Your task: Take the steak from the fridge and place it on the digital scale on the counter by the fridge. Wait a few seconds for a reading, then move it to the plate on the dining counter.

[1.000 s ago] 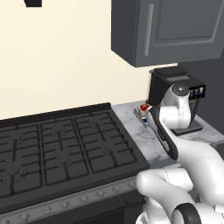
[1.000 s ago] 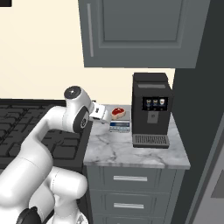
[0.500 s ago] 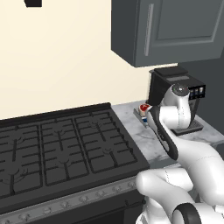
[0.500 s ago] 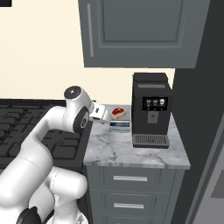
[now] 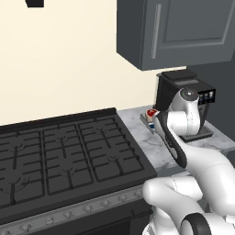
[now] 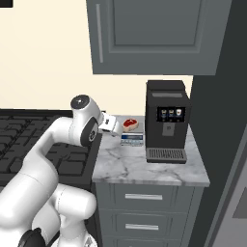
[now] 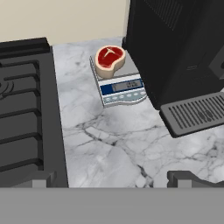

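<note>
Marble worktop [image 7: 109, 144] beside the coffee machine [image 6: 166, 120] is carrying the digital scale [image 7: 120, 81]; the steak [image 7: 109, 57] is resting on it, straight ahead of the jaws, which are standing open, empty.

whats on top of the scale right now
The steak lies on the digital scale, toward its back left corner, with nothing else on it. The blue display at the front edge stays uncovered. The platform under the meat is hidden. The gripper is apart from both.

Steak [image 7: 109, 57] on digital scale [image 7: 124, 86], between stove [image 7: 24, 109] and coffee machine [image 7: 175, 52].
</note>
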You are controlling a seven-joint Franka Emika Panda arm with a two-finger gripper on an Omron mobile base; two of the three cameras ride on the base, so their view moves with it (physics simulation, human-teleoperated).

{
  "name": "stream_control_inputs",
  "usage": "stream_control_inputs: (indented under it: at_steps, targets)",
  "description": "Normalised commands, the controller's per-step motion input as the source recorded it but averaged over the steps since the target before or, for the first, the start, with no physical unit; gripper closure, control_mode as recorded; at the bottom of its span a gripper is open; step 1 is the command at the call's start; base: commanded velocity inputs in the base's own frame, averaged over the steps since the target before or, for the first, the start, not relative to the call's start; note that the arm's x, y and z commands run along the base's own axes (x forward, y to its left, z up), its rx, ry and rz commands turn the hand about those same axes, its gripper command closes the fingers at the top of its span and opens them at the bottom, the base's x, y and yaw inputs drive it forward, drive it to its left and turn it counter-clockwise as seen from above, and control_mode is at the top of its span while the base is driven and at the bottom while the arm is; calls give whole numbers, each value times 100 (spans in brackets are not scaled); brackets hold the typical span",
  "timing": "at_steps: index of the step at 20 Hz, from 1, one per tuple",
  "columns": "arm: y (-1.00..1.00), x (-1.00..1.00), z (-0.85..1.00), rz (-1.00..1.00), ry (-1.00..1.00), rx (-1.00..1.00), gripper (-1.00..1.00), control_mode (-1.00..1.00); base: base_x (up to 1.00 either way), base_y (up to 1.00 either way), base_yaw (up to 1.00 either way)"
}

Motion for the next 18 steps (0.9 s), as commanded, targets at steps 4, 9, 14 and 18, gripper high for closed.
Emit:
stream_control_inputs:
  at_steps: [4, 9, 14, 18]
  targets:
    - [0, 0, 0, 0, 0, 0, -100, -100, 0, 0, 0]
    - [1, 3, 0, 0, 0, 0, -100, -100, 0, 0, 0]
    - [33, 85, -1, -4, 0, 0, -100, -100, 0, 0, 0]
    - [25, 100, -5, -14, 3, 0, -100, -100, 0, 0, 0]
